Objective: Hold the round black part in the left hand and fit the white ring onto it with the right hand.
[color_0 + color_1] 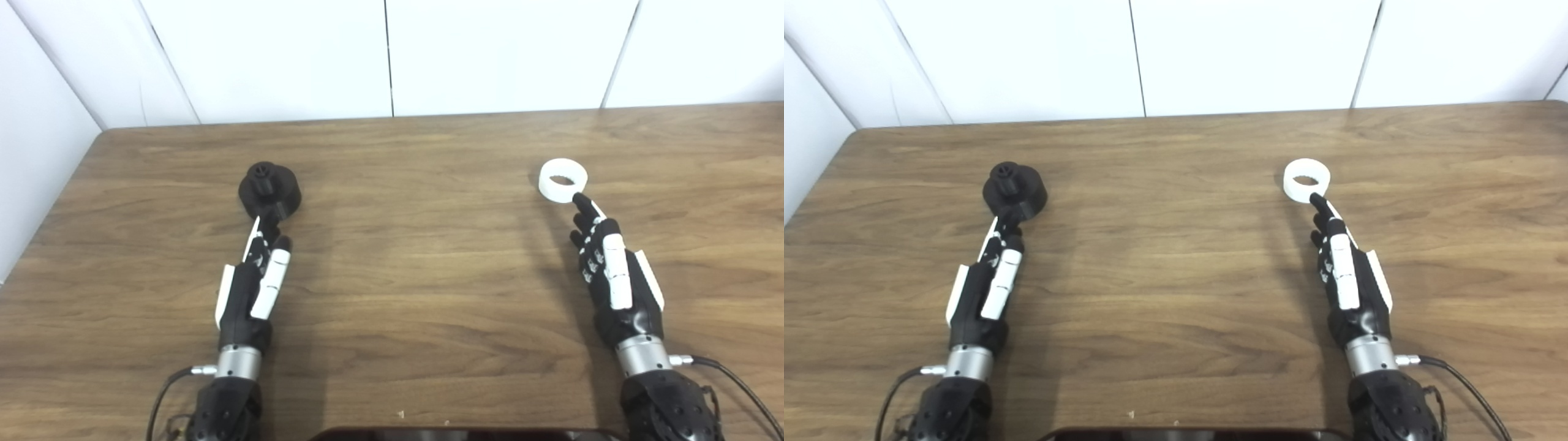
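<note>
Round black part point(269, 191) sits on the wooden worktop point(416, 257), left of the middle and toward the far side, with a small raised hub on top. The left hand point(252, 288) lies stretched out just short of it, fingers straight and held close together, gripping nothing; its fingertips point(262, 228) reach the near edge of the part, though contact cannot be told. The white ring point(563, 179) lies flat on the right side of the worktop, well apart from the black part. The right hand point(614, 278) is likewise extended with fingers straight and empty, one fingertip point(579, 199) at the near rim of the ring. White panels point(392, 55) back the worktop.
</note>
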`<state>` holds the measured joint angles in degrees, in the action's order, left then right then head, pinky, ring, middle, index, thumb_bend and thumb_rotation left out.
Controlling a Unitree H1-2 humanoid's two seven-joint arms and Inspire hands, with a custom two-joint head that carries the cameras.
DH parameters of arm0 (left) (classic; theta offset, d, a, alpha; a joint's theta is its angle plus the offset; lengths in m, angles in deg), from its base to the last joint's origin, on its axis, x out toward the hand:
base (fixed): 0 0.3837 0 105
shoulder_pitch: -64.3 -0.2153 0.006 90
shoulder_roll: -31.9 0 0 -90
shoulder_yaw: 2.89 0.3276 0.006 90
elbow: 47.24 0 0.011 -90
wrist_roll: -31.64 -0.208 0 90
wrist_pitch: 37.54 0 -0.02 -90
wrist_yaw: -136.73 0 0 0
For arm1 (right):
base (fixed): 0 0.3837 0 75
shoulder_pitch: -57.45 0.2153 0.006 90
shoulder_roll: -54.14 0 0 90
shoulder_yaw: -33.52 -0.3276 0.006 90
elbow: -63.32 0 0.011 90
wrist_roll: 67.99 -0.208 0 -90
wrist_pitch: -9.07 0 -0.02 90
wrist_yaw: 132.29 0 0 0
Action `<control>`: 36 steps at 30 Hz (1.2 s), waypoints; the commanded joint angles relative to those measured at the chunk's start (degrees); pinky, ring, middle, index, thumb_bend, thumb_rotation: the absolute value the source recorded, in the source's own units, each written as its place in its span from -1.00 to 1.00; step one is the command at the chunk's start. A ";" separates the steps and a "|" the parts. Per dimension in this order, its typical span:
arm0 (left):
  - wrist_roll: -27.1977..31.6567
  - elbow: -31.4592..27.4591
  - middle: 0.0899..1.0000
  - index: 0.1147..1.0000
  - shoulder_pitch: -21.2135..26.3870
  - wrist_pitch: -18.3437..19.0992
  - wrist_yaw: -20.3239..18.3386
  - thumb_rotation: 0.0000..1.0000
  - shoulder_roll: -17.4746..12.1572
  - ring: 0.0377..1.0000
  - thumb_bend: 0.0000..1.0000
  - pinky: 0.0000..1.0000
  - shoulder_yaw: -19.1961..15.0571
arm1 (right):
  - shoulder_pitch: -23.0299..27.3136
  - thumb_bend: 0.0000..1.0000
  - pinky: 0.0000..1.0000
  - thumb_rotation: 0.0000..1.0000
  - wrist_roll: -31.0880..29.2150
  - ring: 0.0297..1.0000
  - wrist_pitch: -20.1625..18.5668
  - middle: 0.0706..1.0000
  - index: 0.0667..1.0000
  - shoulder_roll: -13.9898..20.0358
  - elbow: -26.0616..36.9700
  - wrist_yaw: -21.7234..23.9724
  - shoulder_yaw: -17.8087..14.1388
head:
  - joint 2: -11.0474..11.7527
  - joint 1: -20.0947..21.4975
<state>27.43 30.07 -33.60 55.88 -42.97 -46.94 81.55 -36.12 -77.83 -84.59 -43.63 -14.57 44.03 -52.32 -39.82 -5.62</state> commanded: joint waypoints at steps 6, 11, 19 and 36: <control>-1.82 -1.79 1.00 1.00 3.22 0.76 -0.98 -0.32 -8.83 1.00 0.83 0.87 -3.74 | 2.37 -0.06 1.00 1.00 -0.13 0.98 1.78 0.98 0.84 -3.43 0.18 1.11 -0.03 | 0.19 -0.79; -4.17 -3.51 0.99 0.97 6.70 5.55 -0.97 -0.36 -13.71 0.95 0.96 0.81 -5.30 | 2.21 -0.03 1.00 1.00 0.47 0.97 0.02 0.98 0.85 -3.50 1.32 0.79 -0.15 | 0.29 -0.55; -7.45 -1.46 1.00 0.99 11.75 6.40 -1.51 -0.52 -18.69 1.00 0.94 1.00 -4.30 | 1.85 -0.01 0.98 1.00 0.68 0.95 -0.10 0.95 0.83 -4.16 0.89 0.27 -0.25 | 0.38 -0.39; -20.15 7.87 0.98 0.84 22.79 12.80 -7.95 -0.53 -27.87 1.00 0.94 0.88 3.93 | 3.62 -0.05 0.97 1.00 0.61 0.92 0.34 0.93 0.82 -4.97 -1.53 1.02 0.09 | 1.72 -1.48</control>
<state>8.71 37.91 -13.78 68.98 -50.97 -72.44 85.61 -33.55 -77.31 -85.68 -46.50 -16.89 44.42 -52.17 -38.06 -7.03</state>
